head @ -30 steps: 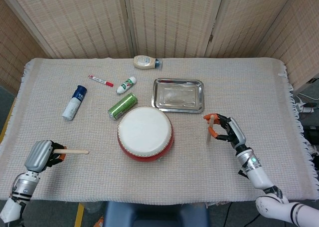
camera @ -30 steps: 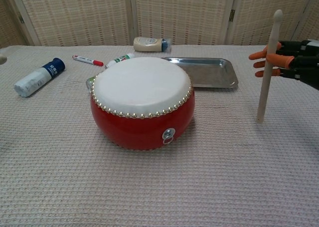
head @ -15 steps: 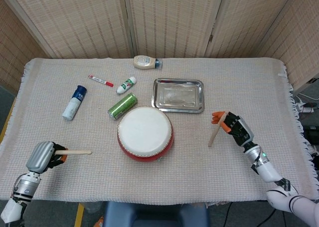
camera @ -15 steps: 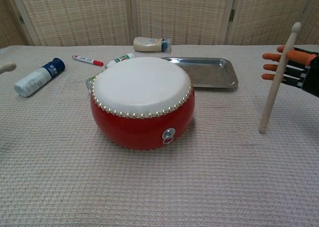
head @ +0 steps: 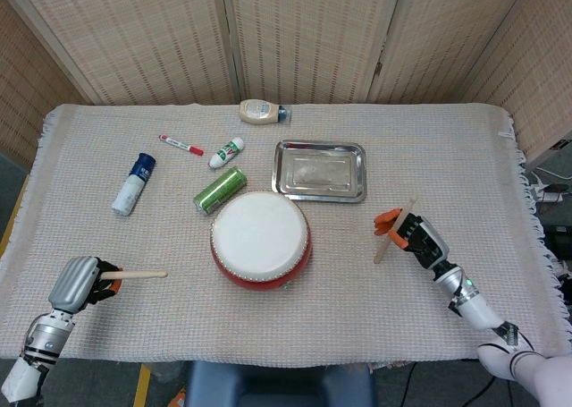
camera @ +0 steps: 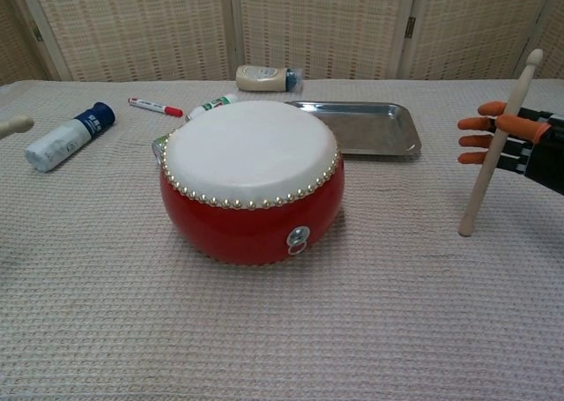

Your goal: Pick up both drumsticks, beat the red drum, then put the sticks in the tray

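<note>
The red drum (head: pixel 260 240) (camera: pixel 251 180) with its white skin stands in the middle of the table. Behind it to the right lies the steel tray (head: pixel 320 170) (camera: pixel 361 126), with nothing in it. My left hand (head: pixel 74 284) grips one drumstick (head: pixel 134 274) at the near left, the stick lying level and pointing at the drum; only its tip (camera: pixel 15 126) shows in the chest view. My right hand (head: pixel 416 235) (camera: pixel 520 140) pinches the other drumstick (head: pixel 394 232) (camera: pixel 496 149) right of the drum, the stick steeply tilted with its lower end near the cloth.
Left of and behind the drum lie a green can (head: pixel 220 190), a white-and-blue bottle (head: pixel 133 183), a red marker (head: pixel 181 145), a small green-capped bottle (head: pixel 226 153) and a cream bottle (head: pixel 262 112). A woven cloth covers the table; folding screens stand behind.
My right hand drew right and nearer with its stick, which tilted from almost upright to a lean. The left hand's stick edged slightly toward the drum.
</note>
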